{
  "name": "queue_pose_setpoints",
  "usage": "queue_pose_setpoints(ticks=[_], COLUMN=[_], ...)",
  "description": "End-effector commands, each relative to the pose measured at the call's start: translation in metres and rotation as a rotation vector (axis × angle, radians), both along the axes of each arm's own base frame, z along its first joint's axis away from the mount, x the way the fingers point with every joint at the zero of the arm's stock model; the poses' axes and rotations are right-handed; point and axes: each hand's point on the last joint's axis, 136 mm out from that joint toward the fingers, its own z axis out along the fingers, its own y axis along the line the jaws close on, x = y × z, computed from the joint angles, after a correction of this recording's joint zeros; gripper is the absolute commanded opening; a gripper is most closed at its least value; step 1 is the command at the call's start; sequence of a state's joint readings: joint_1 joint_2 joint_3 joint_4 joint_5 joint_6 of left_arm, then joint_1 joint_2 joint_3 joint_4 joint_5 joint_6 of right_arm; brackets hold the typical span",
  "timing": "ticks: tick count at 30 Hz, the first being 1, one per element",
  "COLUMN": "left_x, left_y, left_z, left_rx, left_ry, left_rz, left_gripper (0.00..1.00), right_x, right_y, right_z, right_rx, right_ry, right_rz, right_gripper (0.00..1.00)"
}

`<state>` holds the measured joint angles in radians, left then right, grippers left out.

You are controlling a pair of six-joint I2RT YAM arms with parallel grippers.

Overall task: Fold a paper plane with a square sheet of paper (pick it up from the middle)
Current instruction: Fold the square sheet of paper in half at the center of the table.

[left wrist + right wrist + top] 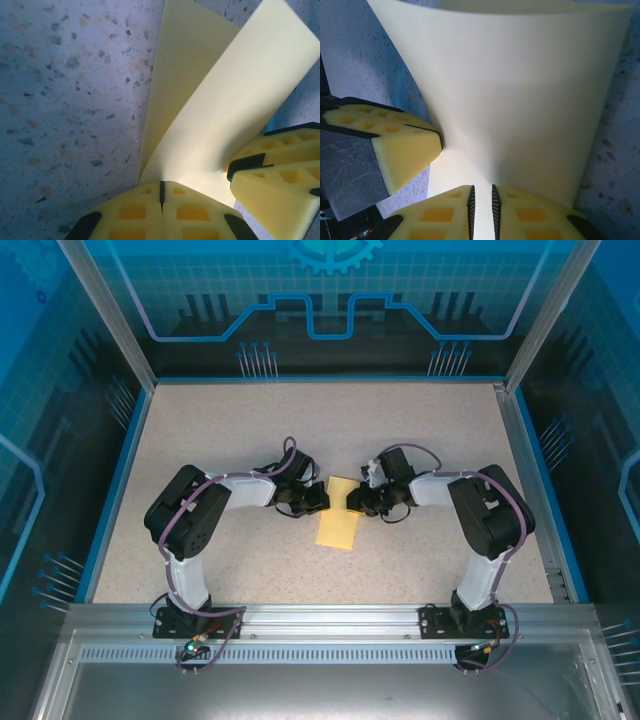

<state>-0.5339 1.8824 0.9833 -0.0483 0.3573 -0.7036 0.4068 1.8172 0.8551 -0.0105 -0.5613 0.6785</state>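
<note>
From above, the square sheet of paper [338,527] lies near the middle of the speckled table [250,430], between the two arms, and looks like a narrow upright rectangle with its far end raised between the claws. The left gripper [318,502] reaches in from the left and the right gripper [352,502] from the right; both meet at the paper's far end, close together. At this size I cannot tell how their jaws stand. In the left wrist view, the left gripper [161,192] has its two yellow fingers pressed together with only a dark seam between them, pinching the paper [210,110] at its near edge. From there the sheet spreads away in two pale flaps that open like a V over the table [65,100]. The right gripper [234,170] comes in from the right side and touches the same sheet. In the right wrist view, the right gripper [482,200] has its jaws drawn narrow, a thin slot left between them, and the paper [520,100] runs down into that slot, but it is not clamped on the sheet. The paper rises in a broad curved sheet ahead. The left gripper's fingers [405,150] press against the paper from the left.
</note>
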Motion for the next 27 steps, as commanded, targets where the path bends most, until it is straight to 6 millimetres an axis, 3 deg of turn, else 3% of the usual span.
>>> queue_pose_setpoints(ticks=[1, 4, 13, 16, 23, 27], left_x=[-0.024, -0.024, -0.024, -0.024, -0.023, -0.024], left_y=[0.018, 0.018, 0.018, 0.019, 0.018, 0.018], left_z=[-0.034, -0.033, -0.034, -0.034, -0.034, -0.034], left_rx=[0.117, 0.116, 0.118, 0.125, 0.123, 0.123], left_ry=[0.099, 0.101, 0.101, 0.099, 0.097, 0.1], left_rz=[-0.012, -0.012, -0.013, -0.015, -0.017, -0.017], left_gripper=[0.0, 0.0, 0.0, 0.0, 0.0, 0.0], right_x=[0.02, 0.024, 0.02, 0.023, 0.046, 0.053], right_y=[-0.004, -0.007, -0.015, -0.012, -0.008, -0.01], right_z=[0.029, 0.024, -0.017, -0.01, 0.027, 0.014], right_rx=[0.022, 0.017, -0.027, -0.012, 0.008, -0.003], right_ry=[-0.062, -0.05, 0.04, 0.036, -0.038, -0.011], right_rz=[-0.009, -0.012, -0.035, -0.039, -0.041, -0.051], right_gripper=[0.2, 0.2, 0.2, 0.2, 0.2, 0.2])
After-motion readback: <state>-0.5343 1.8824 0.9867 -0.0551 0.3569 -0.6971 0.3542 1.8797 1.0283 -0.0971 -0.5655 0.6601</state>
